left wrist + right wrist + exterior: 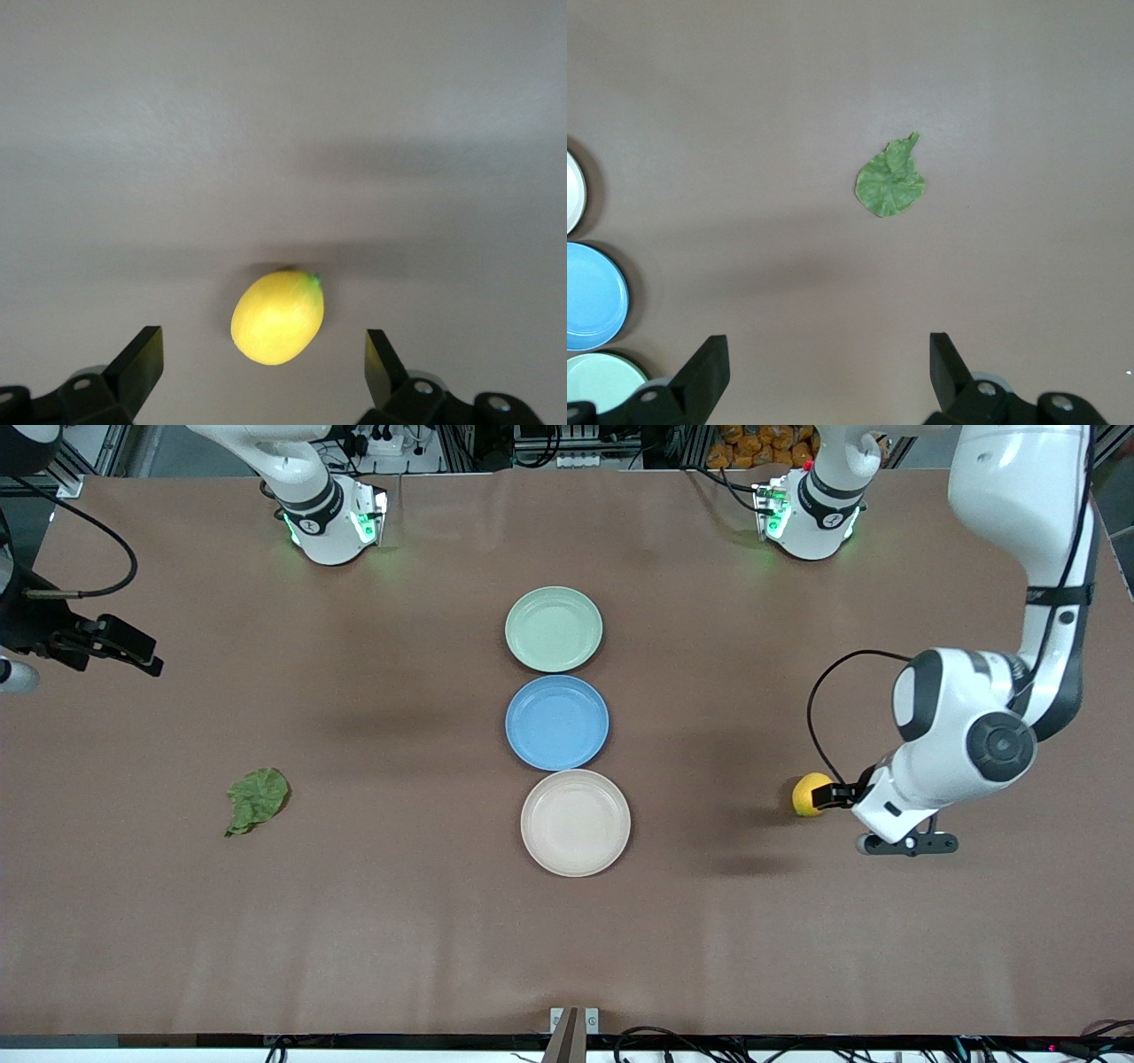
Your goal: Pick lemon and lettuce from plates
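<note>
The yellow lemon (809,794) lies on the bare table toward the left arm's end, off the plates. My left gripper (834,796) is open, well above it. In the left wrist view the lemon (277,317) sits ahead of my left gripper (263,336), between the lines of the two fingers, untouched. The dark green lettuce (257,799) lies on the table toward the right arm's end. My right gripper (133,654) is open and empty, up over that end; its wrist view shows the gripper (828,341) with the lettuce (891,181) well ahead. The mint plate (554,629) and the beige plate (576,823) are empty.
A bright blue plate (557,722), also empty, sits between the mint and beige plates in a row at the table's middle. The three plates show at the edge of the right wrist view, the blue one (594,297) in the middle.
</note>
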### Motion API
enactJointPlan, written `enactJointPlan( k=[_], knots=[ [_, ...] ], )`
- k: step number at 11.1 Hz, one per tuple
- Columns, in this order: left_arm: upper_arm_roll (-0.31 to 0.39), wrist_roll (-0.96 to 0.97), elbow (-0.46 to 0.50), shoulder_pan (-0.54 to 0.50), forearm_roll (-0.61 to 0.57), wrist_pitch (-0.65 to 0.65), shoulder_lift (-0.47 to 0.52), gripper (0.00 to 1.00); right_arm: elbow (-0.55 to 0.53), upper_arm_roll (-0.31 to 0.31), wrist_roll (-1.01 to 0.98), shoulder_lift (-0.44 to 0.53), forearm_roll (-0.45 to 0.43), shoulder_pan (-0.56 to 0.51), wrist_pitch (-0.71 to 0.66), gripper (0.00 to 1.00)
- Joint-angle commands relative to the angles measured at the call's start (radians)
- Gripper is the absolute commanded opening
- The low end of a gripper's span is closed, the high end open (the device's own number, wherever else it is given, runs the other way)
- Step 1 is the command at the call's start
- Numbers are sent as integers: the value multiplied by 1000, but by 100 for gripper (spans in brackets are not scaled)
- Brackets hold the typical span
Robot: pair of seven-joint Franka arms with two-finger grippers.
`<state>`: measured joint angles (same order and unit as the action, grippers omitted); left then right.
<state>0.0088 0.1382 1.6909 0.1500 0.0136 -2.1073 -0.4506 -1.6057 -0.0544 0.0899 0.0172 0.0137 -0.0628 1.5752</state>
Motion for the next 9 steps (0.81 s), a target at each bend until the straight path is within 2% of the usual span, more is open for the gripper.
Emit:
enactJointPlan(
  k=[1,3,5,6,7,8,9],
  knots=[
    [5,9,26,-1,-21,73,143,100,47,8,-1,12,0,1,-29,100],
    [5,0,29,-3,-55,221,240,100,49,11,-4,23,0,4,-41,100],
    [2,-5,52,-23,-58,295,329,100,49,25,-4,26,-1,23,-58,100],
    [-1,-5,96,-33,-57,297,387,100,49,48,-4,29,-1,44,-58,100],
    [-39,-9,148,-91,-57,297,455,100,49,57,-4,29,0,47,-58,100],
    [-96,-23,154,-156,-57,299,469,100,50,59,-6,29,0,49,-58,100],
    [-108,-32,145,-165,-55,300,471,100,50,59,-6,29,0,49,-58,100]
  ],
)
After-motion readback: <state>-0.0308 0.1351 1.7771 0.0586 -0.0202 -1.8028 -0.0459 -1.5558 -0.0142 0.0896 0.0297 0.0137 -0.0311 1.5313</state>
